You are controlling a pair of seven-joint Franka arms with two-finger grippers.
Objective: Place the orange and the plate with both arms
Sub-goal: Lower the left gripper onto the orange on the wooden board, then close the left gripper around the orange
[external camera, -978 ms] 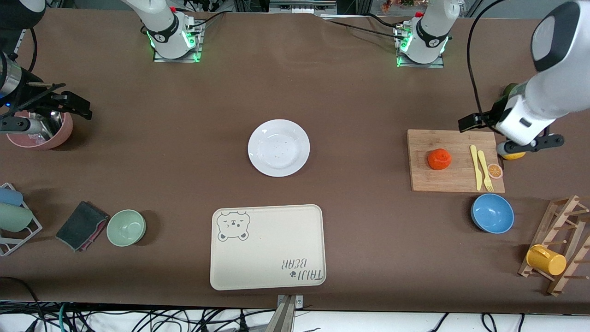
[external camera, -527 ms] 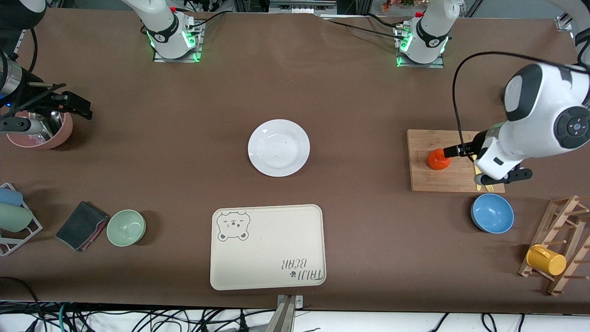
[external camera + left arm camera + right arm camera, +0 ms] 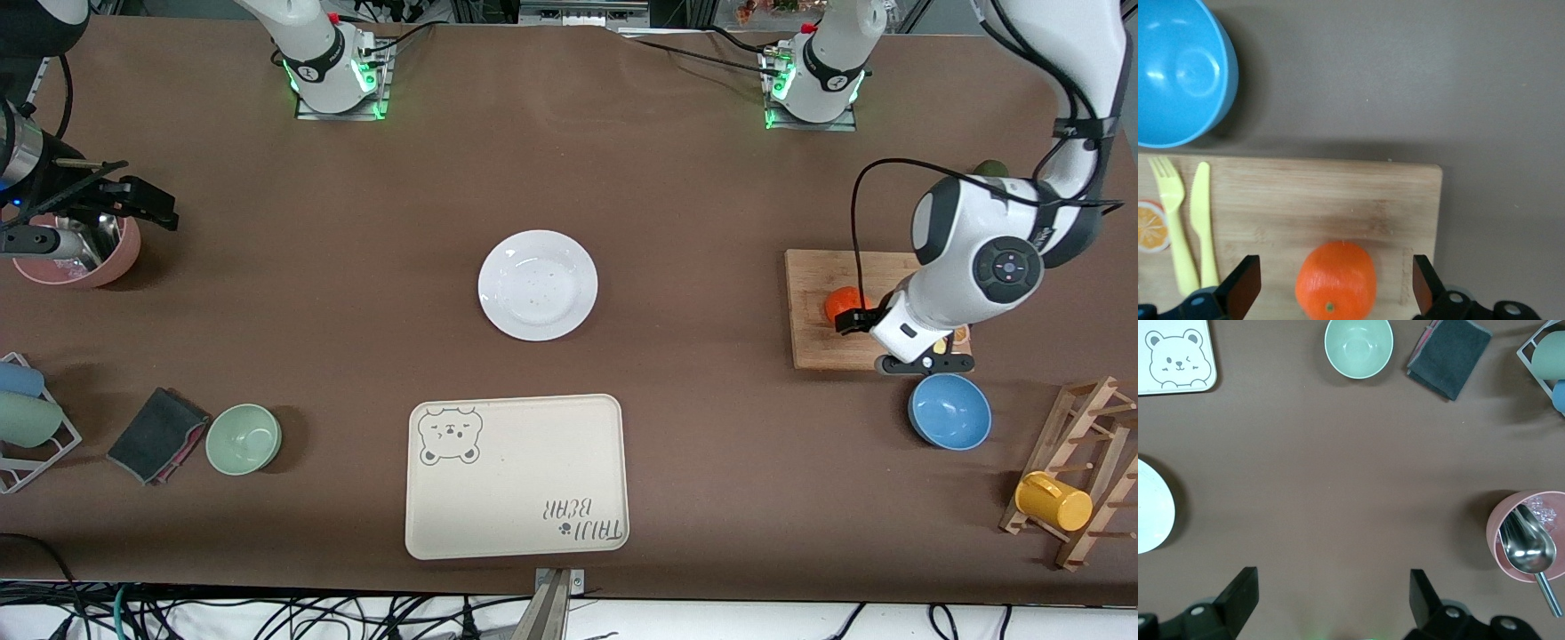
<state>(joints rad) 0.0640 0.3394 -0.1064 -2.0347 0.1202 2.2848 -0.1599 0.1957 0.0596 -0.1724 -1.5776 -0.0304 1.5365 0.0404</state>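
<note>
left gripper (image 3: 1331, 293) is coming down over the orange (image 3: 1335, 280), jaws wide open around it, nothing held | orange sitting on the cutting board (image 3: 1338, 200) | plate (image 3: 538, 284) mid-desk | right gripper (image 3: 1328, 607) is waiting, jaws open, near the pink cup (image 3: 1531, 537) | grab looks close

The pink cup (image 3: 1528, 537) holds a metal scoop (image 3: 1528, 550). Green bowl (image 3: 1359, 347) sits beside a dark cloth (image 3: 1449, 357). The plate (image 3: 1151, 507) is well apart from them.
</note>
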